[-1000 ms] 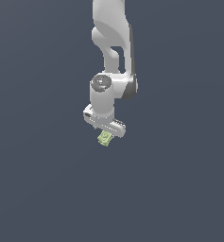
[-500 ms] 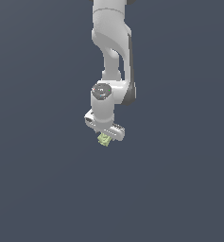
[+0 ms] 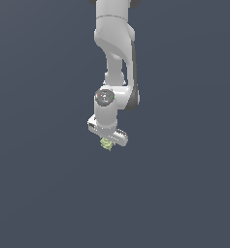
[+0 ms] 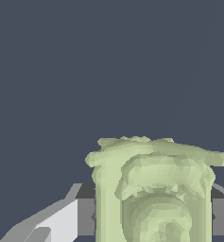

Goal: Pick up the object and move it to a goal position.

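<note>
Gripper [image 3: 107,140] hangs from the white arm [image 3: 114,38] against plain dark grey, jaws closed onto the object [image 3: 106,143], a lumpy pale yellow-green block. Up close, the grey finger pads [image 4: 85,216] press both its sides [image 4: 153,189].

A white robot arm [image 3: 114,53] reaches down from the top edge of the exterior view, against a plain dark blue-grey background. Its wrist joint, with a round grey cap, sits a little to the exterior view's left of centre. Below it hangs the white gripper [image 3: 107,141], its body set at a slant — lower toward the exterior view's right. A small pale yellow-green block [image 3: 106,144] pokes out just beneath the gripper, touching it and narrower than it. Only the lumpy lower part of the block shows — the fingers themselves are too small to make out.
</note>
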### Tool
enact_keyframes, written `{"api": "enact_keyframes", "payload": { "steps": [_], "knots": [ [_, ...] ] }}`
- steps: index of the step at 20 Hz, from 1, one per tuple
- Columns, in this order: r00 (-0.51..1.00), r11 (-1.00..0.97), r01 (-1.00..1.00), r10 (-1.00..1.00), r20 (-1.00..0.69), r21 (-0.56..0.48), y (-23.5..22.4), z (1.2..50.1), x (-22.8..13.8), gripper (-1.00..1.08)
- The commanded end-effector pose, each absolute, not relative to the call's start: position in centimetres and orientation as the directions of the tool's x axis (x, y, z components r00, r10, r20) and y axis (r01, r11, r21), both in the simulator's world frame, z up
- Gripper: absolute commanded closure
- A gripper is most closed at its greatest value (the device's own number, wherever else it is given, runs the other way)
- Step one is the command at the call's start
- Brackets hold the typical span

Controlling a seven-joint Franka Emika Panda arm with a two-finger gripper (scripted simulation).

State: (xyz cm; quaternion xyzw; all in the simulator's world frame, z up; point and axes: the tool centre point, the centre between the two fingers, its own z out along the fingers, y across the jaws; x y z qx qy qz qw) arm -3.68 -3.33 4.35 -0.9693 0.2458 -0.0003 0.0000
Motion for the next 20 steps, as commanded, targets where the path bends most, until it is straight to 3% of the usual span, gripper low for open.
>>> {"api": "enact_keyframes", "payload": {
  "steps": [1, 11, 20],
  "knots": [
    [0.879, -0.879, -0.476, -0.476, 0.0, 0.0, -3.3, 4.3, -3.7, 1.08],
    [0.876, -0.877, -0.481, -0.481, 0.019, -0.007, -3.6, 4.9, -3.0, 1.08],
    [0.828, -0.85, -0.521, -0.525, 0.2, -0.073, -6.4, 10.9, 3.6, 1.08]
  ]
}}
